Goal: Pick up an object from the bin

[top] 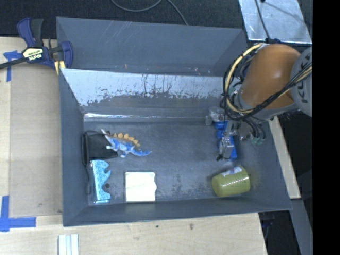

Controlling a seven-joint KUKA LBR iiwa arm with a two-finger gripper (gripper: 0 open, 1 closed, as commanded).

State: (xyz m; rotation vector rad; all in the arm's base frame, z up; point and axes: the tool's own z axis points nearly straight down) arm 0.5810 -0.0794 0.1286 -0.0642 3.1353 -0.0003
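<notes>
The pincer (227, 152) is seen at the right side of the grey metal bin (71, 142), hung below the orange wrist cover (268, 76) and its cables, close to the foot of the right wall (272, 158). Whether it is open or closed cannot be told. Just below it in the frame, in the lower right corner of the floor, an olive-green cylinder (231, 183) is laid on its side. It is near both the front wall and the right wall. It is not touched by the pincer.

Open room is found across the middle of the floor (180, 153), where a broad bare stretch is left between the pincer and the things at the left. There a blue and orange toy dinosaur (126, 144) is rested against a black object (94, 145) by the left wall. Below these a blue-edged packet (100, 180) is set in the lower left corner, and a cream square block (140, 186) is placed just beside it, along the front wall.

The floor is dull grey metal, lightly scuffed. The sloped back wall (154, 86) is marked by dark vertical scratches. Beyond the bin's upper rim a dark ground (202, 4) is seen.
</notes>
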